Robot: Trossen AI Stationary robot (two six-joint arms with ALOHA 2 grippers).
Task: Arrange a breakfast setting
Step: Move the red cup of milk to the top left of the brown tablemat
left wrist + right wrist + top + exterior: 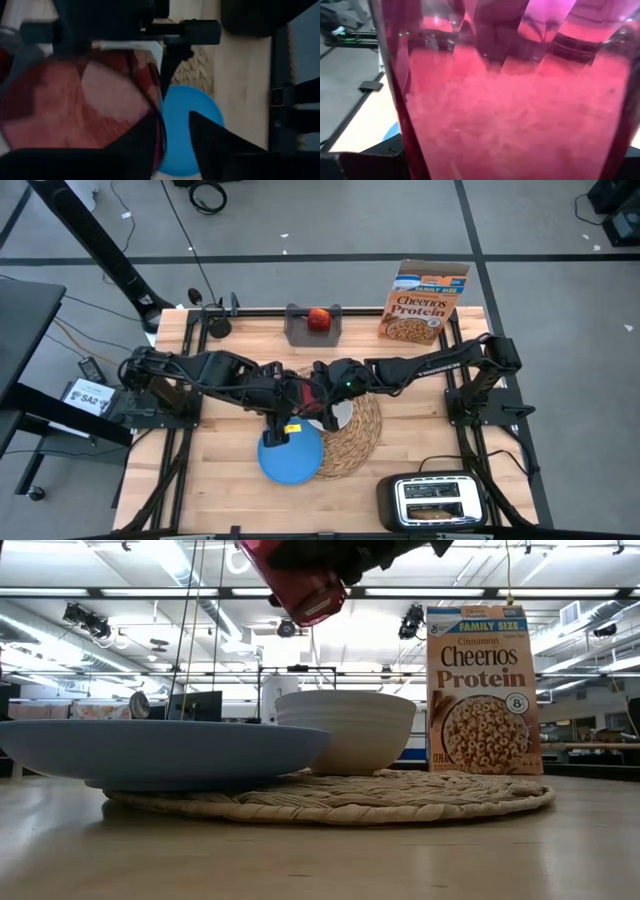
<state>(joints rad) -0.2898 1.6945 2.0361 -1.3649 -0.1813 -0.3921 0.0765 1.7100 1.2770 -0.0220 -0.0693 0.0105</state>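
Both arms reach inward, left hand [283,392], right hand [322,392] meeting mid-table; both grips partly open.

One placemat [355,435], one bowl [345,728], one plate [291,457], one cup [303,587], one apple [318,318], one cereal box [424,302], one toaster [436,500], one tray [296,330], two arms.

A round woven straw placemat [358,432] lies flat near the middle of the surface. A white bowl [345,730] stands upright on it. A blue plate [290,457] lies beside the bowl, partly overlapping the placemat's edge and partly over bare wood. A translucent red cup [303,588] hangs tilted in the air above the bowl and plate. At the far edge of the surface a red apple [318,318] sits in a grey tray, and the Cheerios Protein box [425,302] stands upright near it, well apart from the placemat, its printed front facing the placemat.
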